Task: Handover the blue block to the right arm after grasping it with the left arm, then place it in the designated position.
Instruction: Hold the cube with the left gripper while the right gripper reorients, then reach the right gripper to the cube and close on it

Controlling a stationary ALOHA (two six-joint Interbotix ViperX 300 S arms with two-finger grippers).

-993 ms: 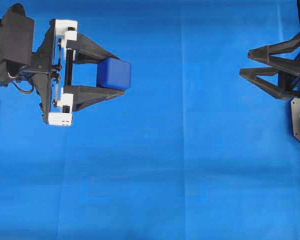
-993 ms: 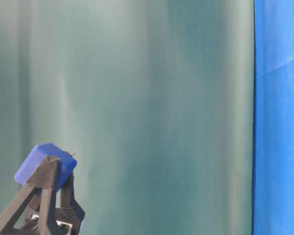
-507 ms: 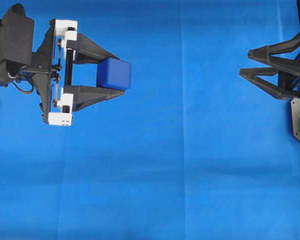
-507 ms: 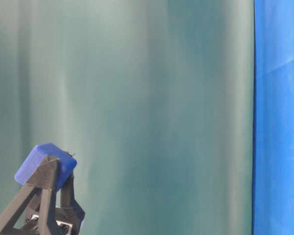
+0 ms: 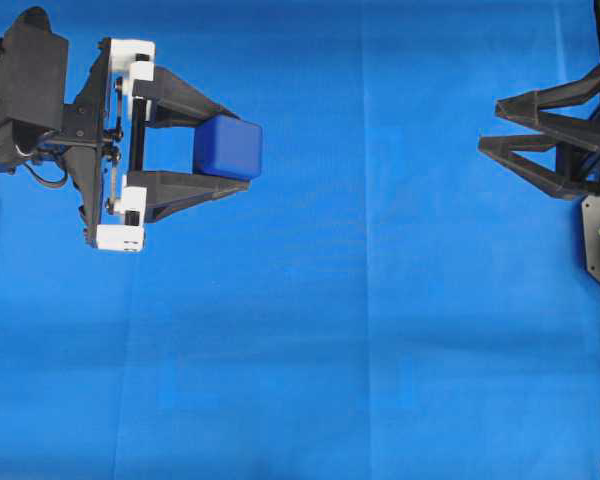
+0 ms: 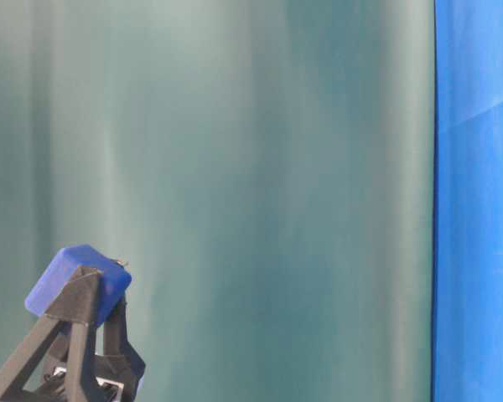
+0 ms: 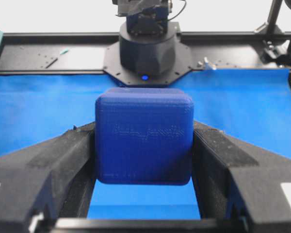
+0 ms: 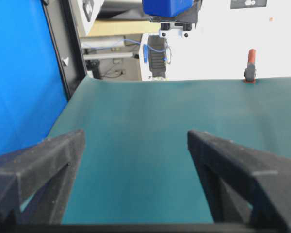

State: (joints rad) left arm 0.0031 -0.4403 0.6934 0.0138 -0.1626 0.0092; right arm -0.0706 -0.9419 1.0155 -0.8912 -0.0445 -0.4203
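I compare the current views with those from the preceding second and find no change: both arms hold their poses and the block sits where it was. I read this as a pause between the grasp and the handover. The pick-up step is done; the transfer has not begun.

The left gripper is pinching the blue block between its two fingers, near the fingertips. In the overhead view the block lies at about 10 o'clock from the frame's centre, above the blue cloth. In the table-level view the block sits raised and tilted at the top of the fingers, clear of any surface.

The right gripper stands at about 2 o'clock in the overhead view, its jaws spread wide and empty, tips pointing toward the left arm. It is well apart from the block. In the right wrist view the fingers frame only the green backdrop, with the block small at 12 o'clock.

The block is a dark-blue cube with rounded edges and corners, darker than the cloth. Its face shows fine printed layer lines and a faint raised line across the middle. Both pads press flat against opposite sides. I judge the grip square and stable for the handover.
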